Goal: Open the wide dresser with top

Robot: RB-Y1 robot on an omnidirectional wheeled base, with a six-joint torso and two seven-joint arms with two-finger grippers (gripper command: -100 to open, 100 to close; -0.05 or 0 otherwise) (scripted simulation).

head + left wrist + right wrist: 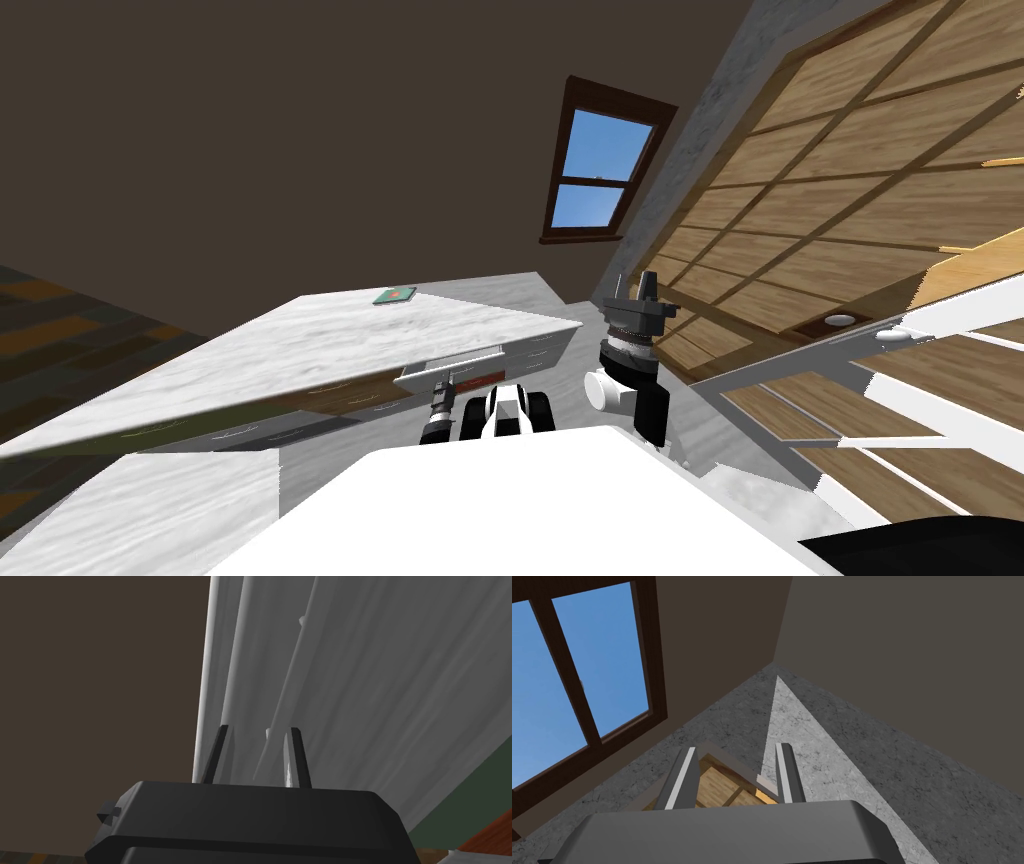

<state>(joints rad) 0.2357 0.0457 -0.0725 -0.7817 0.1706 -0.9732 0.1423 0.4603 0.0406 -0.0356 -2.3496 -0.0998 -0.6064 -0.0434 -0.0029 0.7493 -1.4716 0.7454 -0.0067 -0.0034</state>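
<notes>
a: what does the dresser (300, 350) look like, and where is it?

b: wide and low, straight ahead of me and running off to my left; one long flat top, white with faint grey veins like marble; grey fronts below it with thin bar handles; a brown wood-like strip shows under the top's edge.

a: how many drawers?

b: i cannot count them all; one drawer (450, 364) stands out a little from the front, just under the top's edge.

a: and the left gripper (259, 727)?

b: right at that drawer; its two thin fingers are drawn in narrow on the handle (285, 676), the bar running between them; the handle is one slim round grey rod on two small studs, against a flat, streaky grey front.

a: the right gripper (737, 747)?

b: raised on my right, away from the dresser; its two fingers stand apart with nothing between them.

a: anything on the top?

b: one small flat green thing (394, 295) with an orange spot, near the far edge; i cannot tell what it is.

a: the room?

b: plain brown wall; one window (600, 170) with a dark brown frame and two blue panes; wood planks on my right.
</notes>
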